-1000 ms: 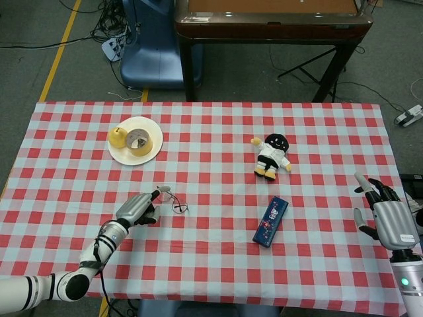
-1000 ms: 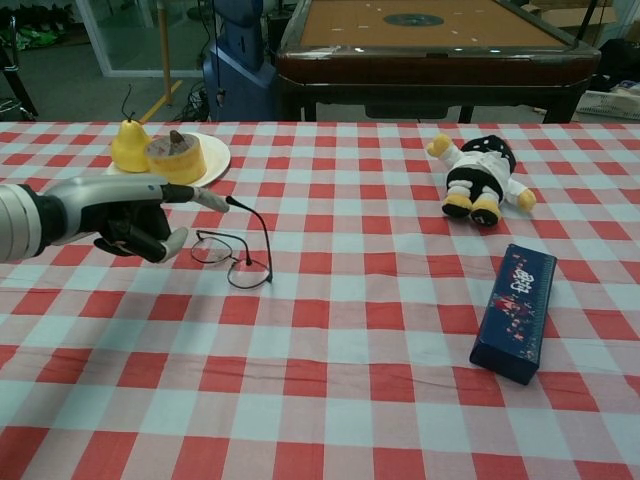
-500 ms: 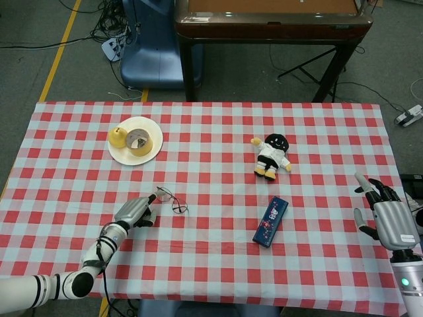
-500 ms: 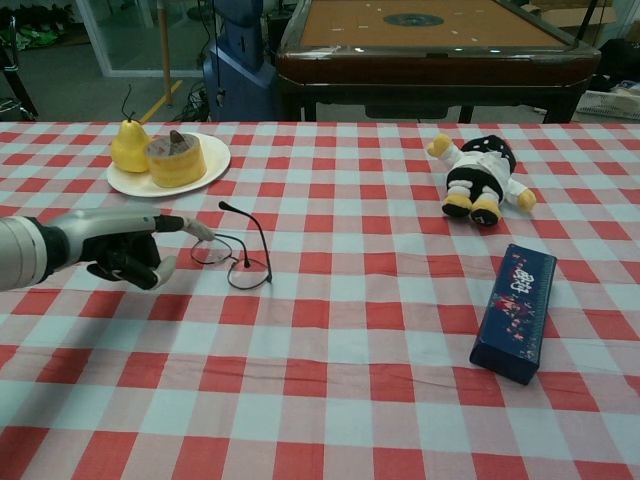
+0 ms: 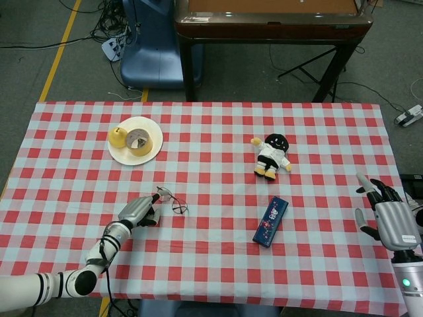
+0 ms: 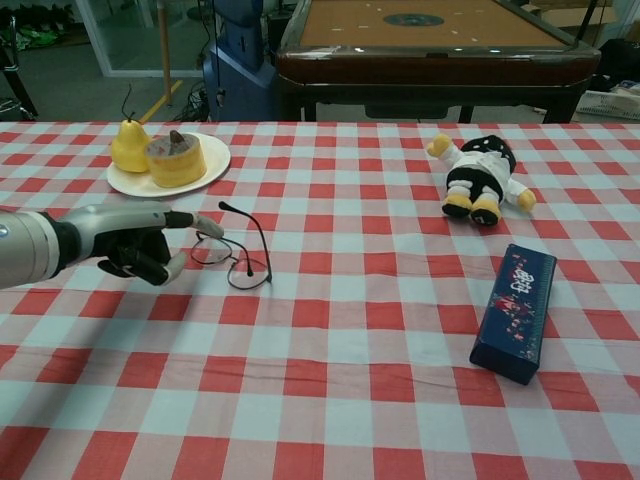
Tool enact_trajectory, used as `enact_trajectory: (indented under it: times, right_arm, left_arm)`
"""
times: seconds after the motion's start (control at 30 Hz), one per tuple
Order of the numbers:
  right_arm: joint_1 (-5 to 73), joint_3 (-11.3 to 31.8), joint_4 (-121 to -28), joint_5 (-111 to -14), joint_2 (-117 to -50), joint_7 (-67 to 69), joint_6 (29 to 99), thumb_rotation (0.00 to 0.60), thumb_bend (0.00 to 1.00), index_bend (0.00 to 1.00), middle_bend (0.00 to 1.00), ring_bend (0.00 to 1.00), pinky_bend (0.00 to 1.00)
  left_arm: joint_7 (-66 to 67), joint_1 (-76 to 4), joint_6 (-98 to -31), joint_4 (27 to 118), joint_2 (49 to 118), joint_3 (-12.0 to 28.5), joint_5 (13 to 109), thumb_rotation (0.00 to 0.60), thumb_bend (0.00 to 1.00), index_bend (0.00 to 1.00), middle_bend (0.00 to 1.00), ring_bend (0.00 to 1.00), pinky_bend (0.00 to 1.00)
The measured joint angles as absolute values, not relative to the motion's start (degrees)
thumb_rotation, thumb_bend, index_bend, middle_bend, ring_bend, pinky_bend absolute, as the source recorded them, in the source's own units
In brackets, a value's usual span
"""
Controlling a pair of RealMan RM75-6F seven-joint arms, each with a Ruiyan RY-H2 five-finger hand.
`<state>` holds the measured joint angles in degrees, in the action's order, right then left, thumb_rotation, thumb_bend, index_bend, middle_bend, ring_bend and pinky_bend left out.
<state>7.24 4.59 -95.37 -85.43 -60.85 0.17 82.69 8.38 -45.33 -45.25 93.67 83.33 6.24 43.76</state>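
Quick count of what's on the red-and-white checked tabletop (image 6: pixel 380 400): one pair of eyeglasses (image 6: pixel 232 252), one white plate (image 6: pixel 214 159) at the far left with one yellow pear (image 6: pixel 128 147) and one small round cake (image 6: pixel 175 158) on it, one plush doll (image 6: pixel 478 176) over on the far right, and one dark blue box (image 6: pixel 516 311) lying flat nearer on the right. Two hands total.

The left hand (image 6: pixel 135 238) sits low at the near left, one finger stretched out so its tip is right at the left lens of the eyeglasses, the rest curled under. It isn't holding anything; whether the fingertip actually touches the frame, I can't tell. The eyeglasses rest on the tabletop just right of that hand, one temple arm sticking up.

The right hand (image 5: pixel 391 218) only shows in the head view, at the near right edge, fingers spread and gripping nothing, well apart from the box.

Versus a second ago: the left hand let go of the raised temple arm and dropped lower, and the glasses shifted slightly. The right hand barely moved.
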Motion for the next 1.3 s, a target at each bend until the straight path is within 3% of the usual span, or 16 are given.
enact_trajectory:
  times: [0.73,1.03,1.3]
  right_arm:
    - [7.05,4.60,-95.67,-85.61,-60.70,0.00,83.04,0.600,0.45,0.00,0.33,0.13,0.19]
    - [7.36,4.63,-95.40,-85.63,-61.02,0.00,82.55,0.600,0.45,0.00,0.33,0.13,0.19]
    - [7.77,4.67,-95.59,-85.51,-61.16,-0.46,81.89,0.600,0.45,0.00,0.33,0.13,0.19]
  left_arm:
    - [6.26,-43.83,-46.53,95.95,81.22,6.59,46.64,0.600,0.71,0.11,1.00,0.99,1.00]
    - [0.13,-39.01,-50.79,103.20,74.45,6.90,59.67,0.600,0.71,0.12,1.00,0.99,1.00]
    - [-5.77,-34.55,-55.24,109.59,69.14,4.73,74.39,0.600,0.71,0.13,1.00,0.99,1.00]
